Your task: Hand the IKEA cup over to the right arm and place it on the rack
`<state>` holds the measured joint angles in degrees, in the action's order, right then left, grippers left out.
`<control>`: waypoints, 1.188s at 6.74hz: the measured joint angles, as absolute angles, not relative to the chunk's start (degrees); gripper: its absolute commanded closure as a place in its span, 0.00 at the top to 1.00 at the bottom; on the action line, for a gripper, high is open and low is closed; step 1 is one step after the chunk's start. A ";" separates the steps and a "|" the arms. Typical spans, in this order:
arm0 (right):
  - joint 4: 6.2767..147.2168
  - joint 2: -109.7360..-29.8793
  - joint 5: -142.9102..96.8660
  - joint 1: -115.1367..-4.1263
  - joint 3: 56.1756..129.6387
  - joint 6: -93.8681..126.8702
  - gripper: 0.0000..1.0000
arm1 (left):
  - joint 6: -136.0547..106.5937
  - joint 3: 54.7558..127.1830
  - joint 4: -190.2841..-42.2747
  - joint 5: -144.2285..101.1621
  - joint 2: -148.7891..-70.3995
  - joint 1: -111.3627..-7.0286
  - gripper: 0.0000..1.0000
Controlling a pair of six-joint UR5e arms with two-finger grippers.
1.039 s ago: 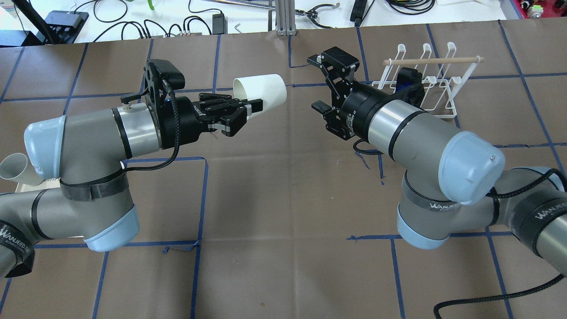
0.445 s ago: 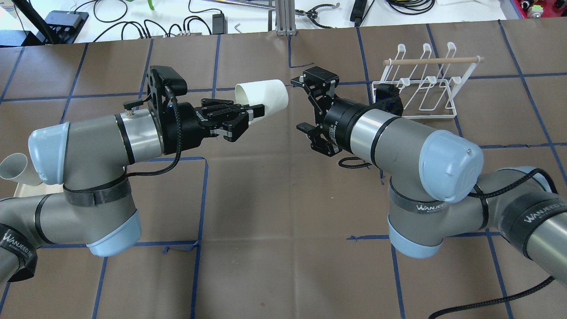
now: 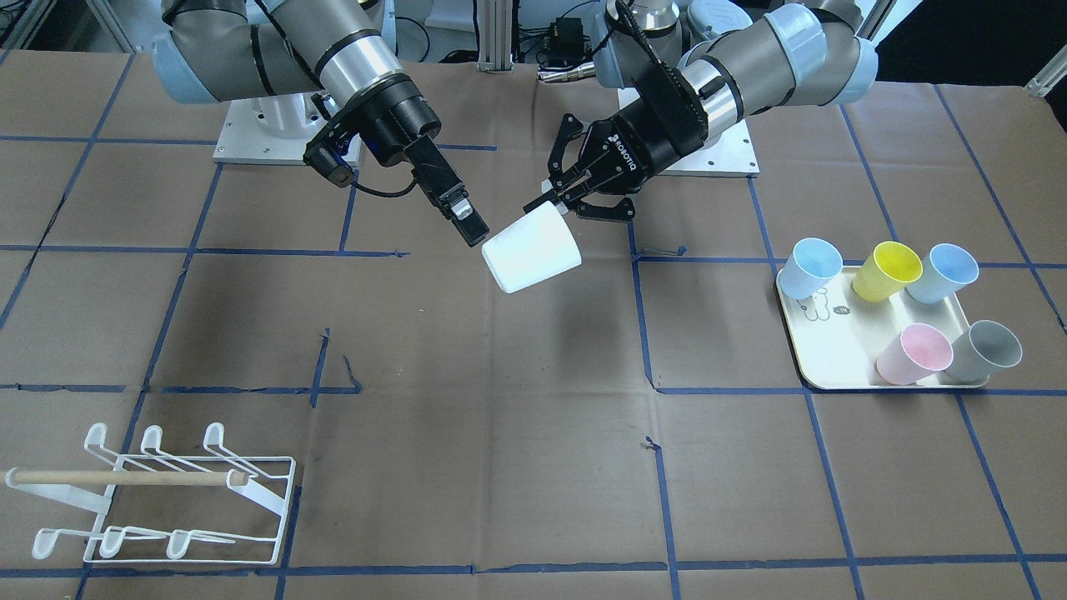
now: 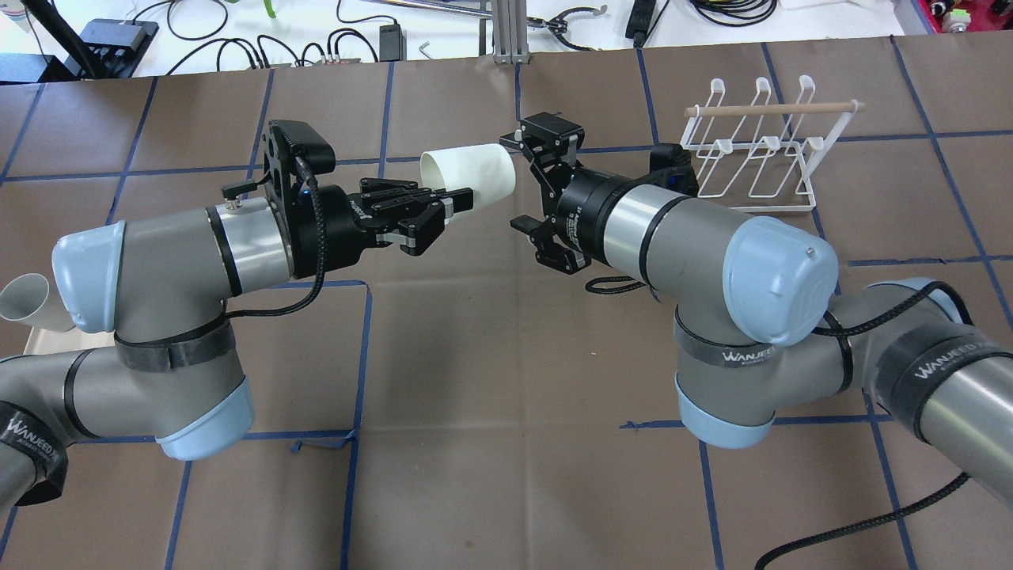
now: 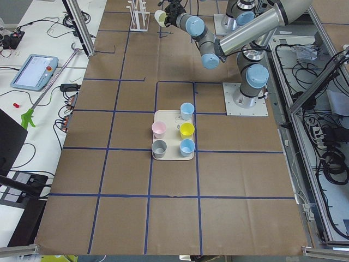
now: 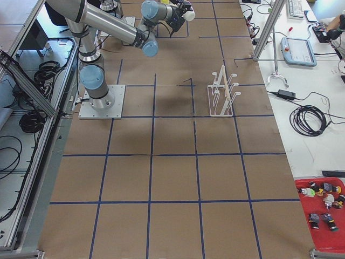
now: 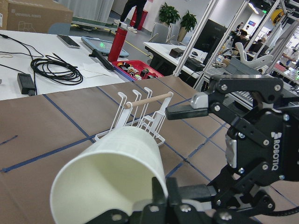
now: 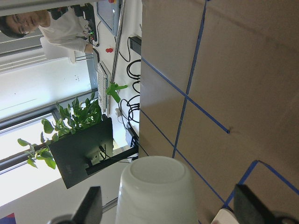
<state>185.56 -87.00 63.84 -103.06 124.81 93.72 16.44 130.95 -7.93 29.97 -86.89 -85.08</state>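
The white IKEA cup [image 4: 467, 172] lies on its side in mid-air over the table's middle, also seen from the front [image 3: 532, 250]. My left gripper [image 4: 453, 203] is shut on its rim, one finger inside the mouth. The cup's closed base [image 8: 156, 184] points at my right gripper [image 4: 519, 184]. That gripper is open, and its fingers [image 8: 91, 205] stand wide on either side of the base, apart from the wall. The white wire rack [image 4: 752, 150] with its wooden dowel stands behind the right arm at the far right, and nothing hangs on it.
A cream tray [image 3: 834, 333] on the left arm's side holds several coloured cups. One grey cup [image 4: 28, 305] shows at the overhead view's left edge. Cables and tools lie on the white bench [image 4: 237, 32] beyond the far edge.
The right arm has swung left, away from the rack, bringing its open fingers up around the cup's base. The left arm with the cup has hardly moved.
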 measured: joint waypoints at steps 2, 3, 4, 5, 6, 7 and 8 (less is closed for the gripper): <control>185.40 -84.42 64.01 -104.48 122.20 93.70 0.99 | 16.18 130.94 -7.91 29.97 -86.92 -85.08 0.00; 185.37 -83.22 64.05 -105.04 120.85 93.69 0.97 | 15.83 130.90 -7.91 29.97 -86.92 -85.08 0.00; 185.36 -82.42 64.07 -105.42 119.92 93.69 0.91 | 15.68 130.88 -7.88 29.97 -86.92 -85.08 0.00; 185.36 -82.07 64.03 -105.60 119.50 93.67 0.81 | 15.62 130.88 -7.85 29.97 -86.92 -85.08 0.00; 185.38 -81.96 63.91 -105.68 119.45 93.59 0.66 | 15.58 130.87 -7.83 29.97 -86.92 -85.08 0.00; 185.41 -81.93 63.73 -105.71 119.53 93.45 0.53 | 15.57 130.86 -7.81 29.97 -86.92 -85.07 0.01; 185.43 -81.91 63.56 -105.72 119.58 93.31 0.40 | 15.56 130.86 -7.81 29.97 -86.92 -85.07 0.02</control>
